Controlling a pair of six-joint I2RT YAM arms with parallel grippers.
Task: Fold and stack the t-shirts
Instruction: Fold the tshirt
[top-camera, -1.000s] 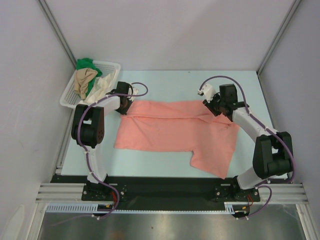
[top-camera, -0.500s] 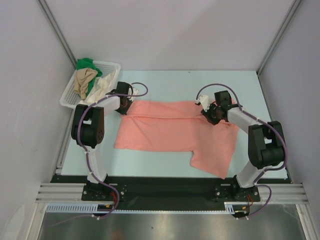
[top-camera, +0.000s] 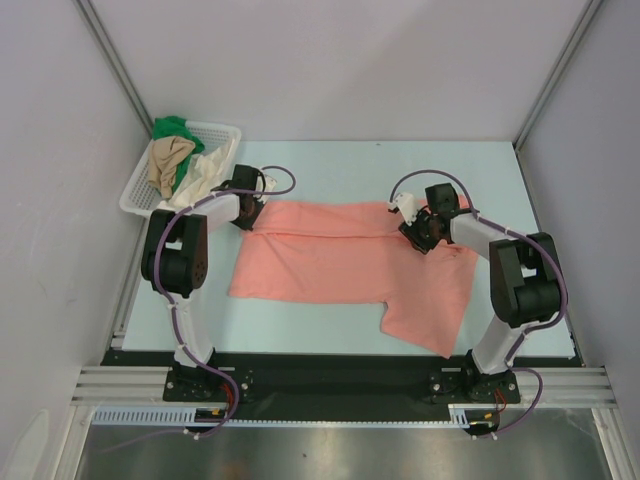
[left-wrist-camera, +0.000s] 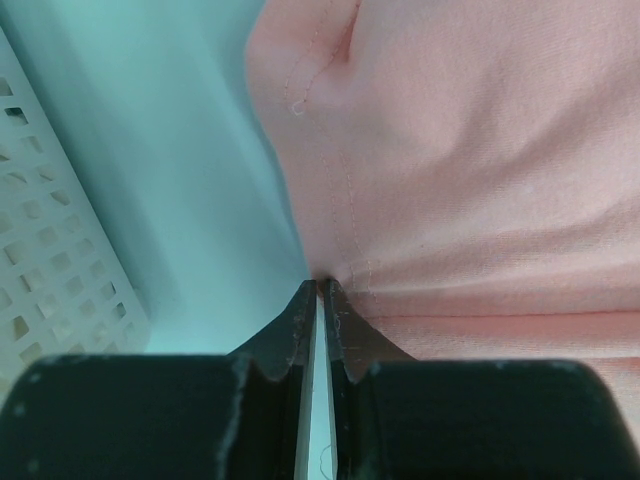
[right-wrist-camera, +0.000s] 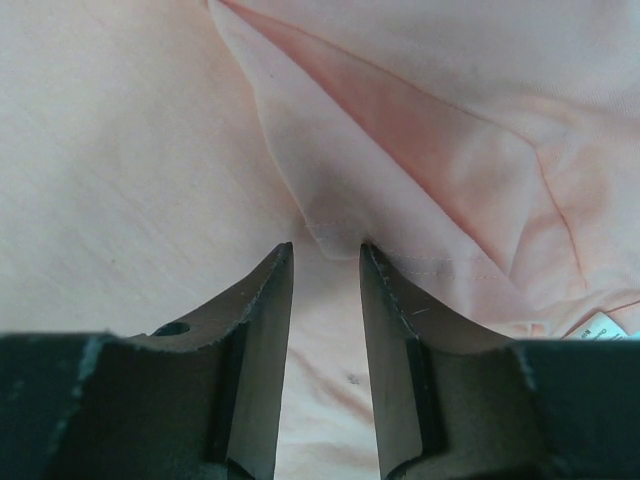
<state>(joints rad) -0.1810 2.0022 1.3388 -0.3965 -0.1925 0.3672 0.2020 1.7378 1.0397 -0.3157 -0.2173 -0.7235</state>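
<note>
The salmon-pink t-shirt (top-camera: 340, 265) lies spread on the pale table, its far edge folded over. My left gripper (top-camera: 250, 214) is at the shirt's far left corner. In the left wrist view the gripper (left-wrist-camera: 320, 285) is shut, with its tips pinching the hem of the shirt (left-wrist-camera: 480, 150). My right gripper (top-camera: 413, 235) rests low over the shirt's far right part. In the right wrist view the gripper (right-wrist-camera: 325, 250) is open, with a folded corner of the shirt (right-wrist-camera: 130, 150) lying at its tips. The green (top-camera: 172, 128), tan (top-camera: 168, 160) and cream (top-camera: 208, 168) t-shirts lie in the basket.
The white lattice basket (top-camera: 135, 190) stands at the far left, close beside my left gripper; its wall also shows in the left wrist view (left-wrist-camera: 50, 270). Grey walls enclose the table on three sides. A white label (right-wrist-camera: 600, 325) shows on the shirt.
My right gripper has moved left and nearer, from the shirt's far right edge onto the cloth, with its elbow drawn in. The left arm has not moved, but the shirt's far right part has shifted.
</note>
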